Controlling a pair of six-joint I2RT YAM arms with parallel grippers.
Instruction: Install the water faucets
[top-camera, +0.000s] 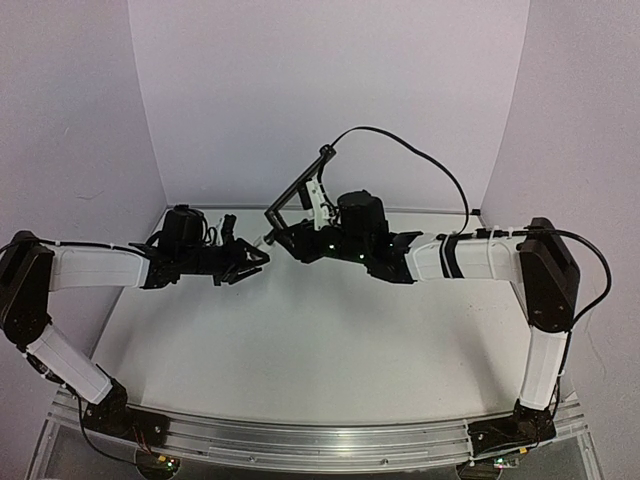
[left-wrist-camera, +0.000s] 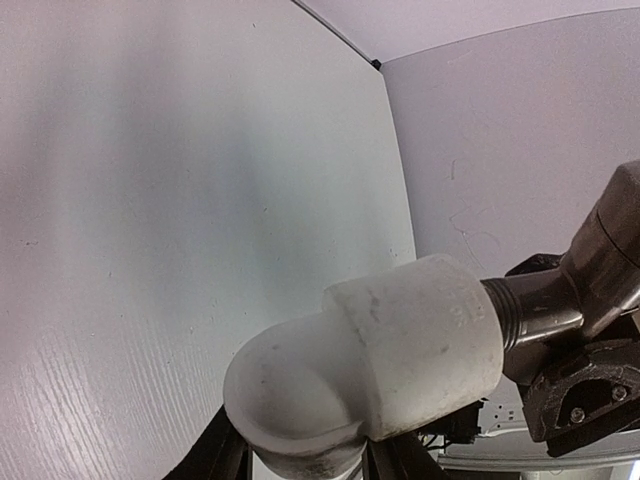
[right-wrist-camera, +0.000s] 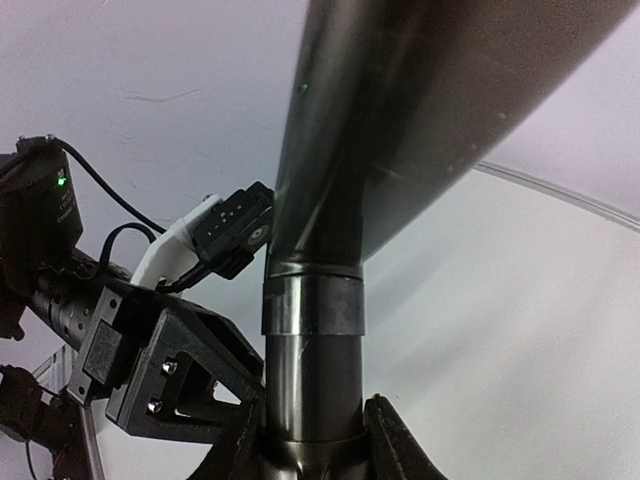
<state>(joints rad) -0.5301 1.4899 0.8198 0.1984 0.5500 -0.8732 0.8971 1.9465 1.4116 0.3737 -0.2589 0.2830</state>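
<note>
Black metal faucet (right-wrist-camera: 315, 300): likely stiff, slick; right tool (right-wrist-camera: 315, 445) clamps its stem | white plastic elbow fitting (left-wrist-camera: 370, 370): likely light; left tool (left-wrist-camera: 305, 462) clamps it

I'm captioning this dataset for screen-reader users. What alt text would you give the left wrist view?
A white elbow fitting, gripped from below by the jaws of the left gripper, fills the lower centre. A dark metal faucet enters from the right, its threaded end at the fitting's socket. A white table lies behind.
</note>
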